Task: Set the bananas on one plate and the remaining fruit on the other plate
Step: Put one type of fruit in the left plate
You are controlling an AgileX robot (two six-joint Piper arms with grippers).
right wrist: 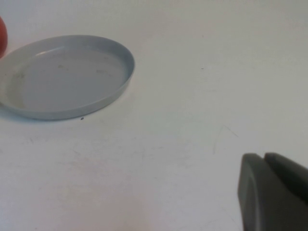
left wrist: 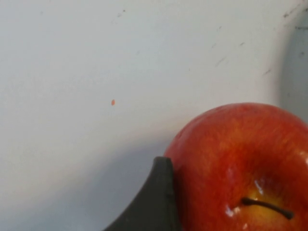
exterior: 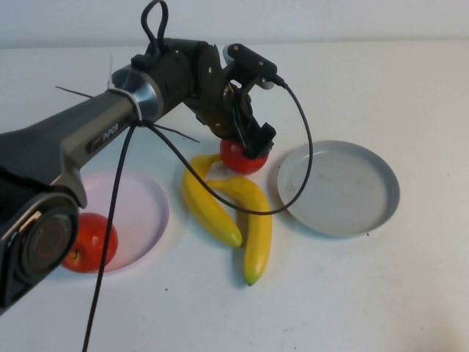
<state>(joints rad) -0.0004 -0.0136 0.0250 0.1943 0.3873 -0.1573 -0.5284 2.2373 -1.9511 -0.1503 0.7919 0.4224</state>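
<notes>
left gripper [exterior: 248,144]: reaches out over the table centre, down on an apple, fingers open around it; 1 dark finger [left wrist: 153,202] is at the apple's side in the left wrist view
first apple [exterior: 242,157]: red, on the white table [exterior: 366,293] just beyond the bananas' far ends, between the 2 plates; stem and yellowish dimple show in the left wrist view [left wrist: 240,168]
second apple [exterior: 91,243]: on the near left rim of the pink plate [exterior: 139,205], partly hidden by the left arm
bananas [exterior: 208,204]: 2, side by side on the table between the plates, touching near the far ends, on neither plate; second one [exterior: 254,226] nearer the grey plate
grey plate [exterior: 374,176]: right of centre, nothing on it; also in the right wrist view [right wrist: 67,77]
right gripper [right wrist: 272,192]: seen only in the right wrist view, over bare table off to the side of the grey plate, fingers pressed together, holding nothing
</notes>
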